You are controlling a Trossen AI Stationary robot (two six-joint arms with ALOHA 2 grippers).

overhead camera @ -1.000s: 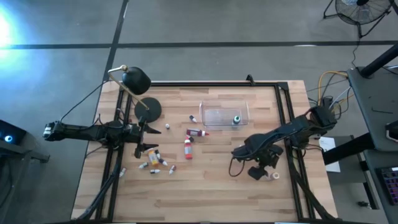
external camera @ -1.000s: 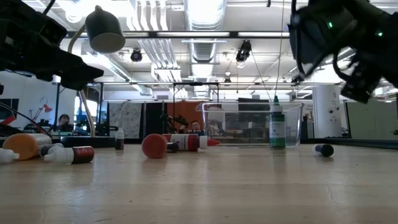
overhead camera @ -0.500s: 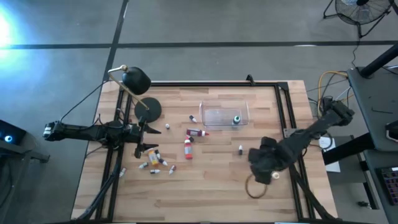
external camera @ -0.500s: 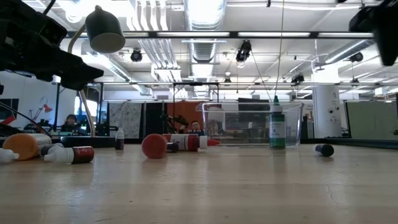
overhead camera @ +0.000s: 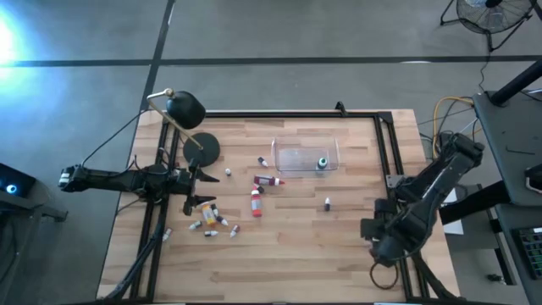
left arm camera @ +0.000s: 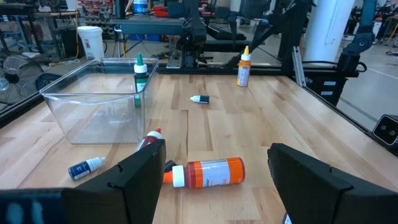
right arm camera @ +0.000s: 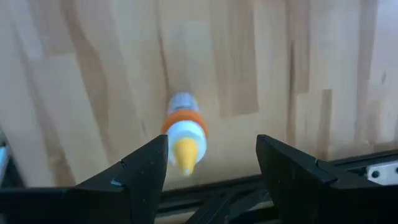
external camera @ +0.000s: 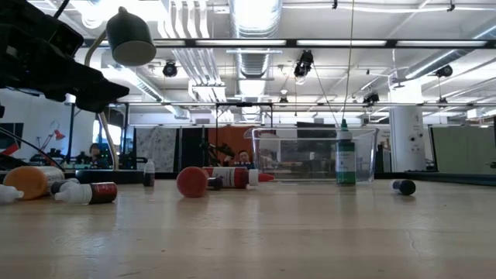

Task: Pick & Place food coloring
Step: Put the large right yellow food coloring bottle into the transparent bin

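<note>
- The desk (overhead camera: 279, 263) carries everything; most of the food coloring lies loose on its left half, so the job looks barely begun.
- The right arm sits over the desk's right edge, near the front right corner. Its right gripper (right arm camera: 211, 165) hangs above an upright orange-collared bottle (right arm camera: 183, 134) with the jaws released wide on either side and nothing between them; I judge this a line-up for a pick.
- The left arm reaches in across the left edge. Its left gripper (left arm camera: 214, 180) has its jaws released and empty, aimed at an orange bottle (left arm camera: 208, 172) lying on its side, likely waiting.
- The black lamp (overhead camera: 188, 108) stands by the back left corner, clear of the bottles.
- The clear tub (overhead camera: 305, 156) sits at the back centre, seemingly the drop-off, with one green bottle (overhead camera: 322, 163) upright inside.
- The scattered bottles (overhead camera: 212, 222) cluster near the left edge, others nearer the middle.
- A tiny white-capped dark bottle (overhead camera: 327, 203) lies alone, right of centre.
</note>
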